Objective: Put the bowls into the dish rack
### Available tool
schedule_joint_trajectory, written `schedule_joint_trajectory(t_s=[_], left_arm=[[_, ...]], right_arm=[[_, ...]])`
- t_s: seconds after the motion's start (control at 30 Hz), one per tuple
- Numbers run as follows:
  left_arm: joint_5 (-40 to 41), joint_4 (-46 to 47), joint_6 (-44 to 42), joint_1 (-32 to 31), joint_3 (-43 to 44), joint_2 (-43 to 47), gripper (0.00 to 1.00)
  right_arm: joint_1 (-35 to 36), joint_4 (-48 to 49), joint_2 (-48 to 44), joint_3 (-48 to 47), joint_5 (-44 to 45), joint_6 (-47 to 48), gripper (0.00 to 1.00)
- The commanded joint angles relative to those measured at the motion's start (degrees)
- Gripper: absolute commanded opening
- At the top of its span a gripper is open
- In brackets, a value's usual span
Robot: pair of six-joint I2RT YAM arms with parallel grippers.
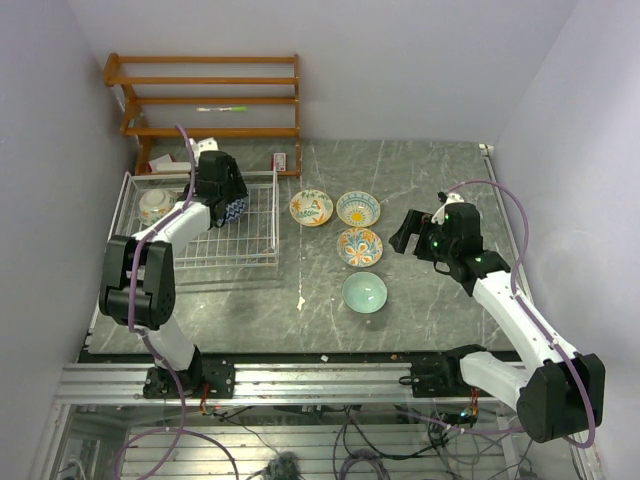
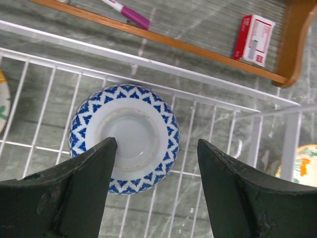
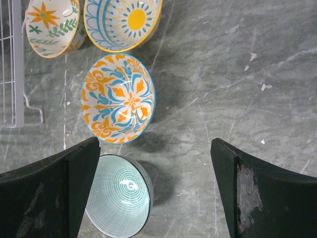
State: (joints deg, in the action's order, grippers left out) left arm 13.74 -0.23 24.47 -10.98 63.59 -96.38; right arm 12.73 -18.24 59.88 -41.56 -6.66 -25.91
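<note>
Step in hand: the blue-and-white bowl (image 2: 124,139) sits upside down in the dish rack (image 2: 198,78), below the left gripper. I'd judge this is a placing.
Left gripper: spread wide, gripping nothing I can see.
Right gripper (image 3: 154,141): wide open, empty, hovering.
Next move: probably the orange-and-blue bowl (image 3: 118,98) just ahead of the right gripper's left finger, or the teal bowl (image 3: 119,196) beside that finger. Either calls for a rim pinch.
Surface: grey marbled table (image 3: 237,74).
Room: pale walls, with a wooden shelf (image 1: 210,100) beyond the left fingertips.

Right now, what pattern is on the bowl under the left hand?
Blue triangles on white; the bowl shows best in the left wrist view.
</note>
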Motion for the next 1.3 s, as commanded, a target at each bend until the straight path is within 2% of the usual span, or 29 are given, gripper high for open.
schedule_joint_trajectory(t_s=[0.0, 0.23, 0.37, 0.5, 0.63, 0.83, 0.97, 1.07, 1.27], left_arm=[[8.9, -1.0, -1.6, -0.2, 1.2, -1.2, 0.77], [17.2, -3.2, -3.1, -0.1, 2.5, -1.6, 0.82], [18.4, -3.2, -4.1, 0.8, 3.8, -2.8, 0.83], [16.8, -2.6, -3.8, 2.1, 4.3, -2.9, 0.83], [13.9, 0.0, -3.9, 2.0, 2.4, 1.0, 0.99], [8.8, 0.3, -4.2, 0.7, 0.1, 9.9, 0.99], [4.1, 1.0, -4.8, -3.1, -2.1, 17.2, 0.99], [1.0, 2.3, -5.5, -8.3, -4.0, 20.2, 0.99], [-2.2, 3.4, -10.4, -20.2, -2.0, 18.0, 0.99]], right_arm=[[-0.5, 0.9, -0.3, 0.4, 0.4, 0.6, 0.94], [-0.4, 0.7, -0.8, 0.6, 0.5, 0.8, 0.94], [-0.5, 0.6, -1.1, 0.8, 0.3, 0.8, 0.94], [-0.4, 0.3, -1.5, 0.8, 0.6, 1.1, 0.94], [-0.5, 0.1, -1.8, 0.8, 0.7, 1.0, 0.94], [-0.4, 0.1, -1.9, 0.7, 0.7, 0.5, 0.95], [-0.5, -0.3, -1.9, -0.3, 1.0, 0.1, 0.95], [-0.6, -1.9, -2.6, -2.0, 1.6, -0.5, 0.95], [-0.5, -4.6, -6.6, -5.8, 2.2, -2.3, 0.95]])
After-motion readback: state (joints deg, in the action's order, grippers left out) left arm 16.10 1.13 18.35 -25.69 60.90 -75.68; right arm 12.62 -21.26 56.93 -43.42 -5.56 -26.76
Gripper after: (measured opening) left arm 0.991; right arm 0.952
